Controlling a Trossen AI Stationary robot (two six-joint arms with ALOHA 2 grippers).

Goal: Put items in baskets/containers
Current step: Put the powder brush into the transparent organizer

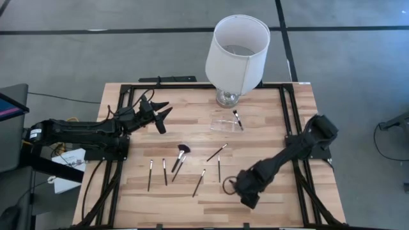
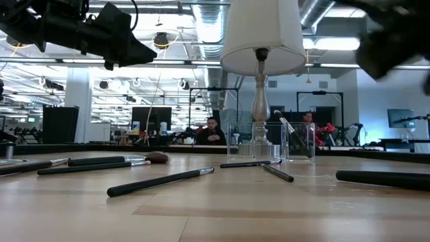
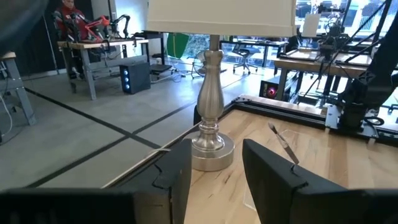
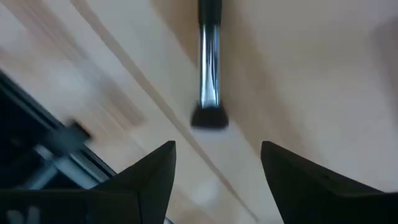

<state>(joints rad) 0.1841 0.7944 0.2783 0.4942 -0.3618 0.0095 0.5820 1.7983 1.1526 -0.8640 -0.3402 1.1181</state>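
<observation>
Several slim dark makeup brushes lie flat on the wooden table, among them a fan-headed brush (image 1: 181, 156) and thin ones (image 1: 150, 174), (image 1: 199, 182), (image 1: 218, 168). One more brush (image 1: 238, 119) leans in the clear tray (image 1: 223, 123), which stands in front of the lamp. My right gripper (image 1: 256, 191) is open and low over the near part of the table. In its wrist view the bristle end of a brush (image 4: 208, 116) lies just ahead of the gripper (image 4: 214, 177). My left gripper (image 1: 167, 109) hangs open above the table's left far part, pointing toward the lamp.
A lamp with a white shade (image 1: 237, 46) and silver base (image 3: 210, 148) stands at the far edge, just behind the tray. Black frame rails (image 1: 289, 115) run along the table's sides. Bare wood lies between the brushes and the near edge.
</observation>
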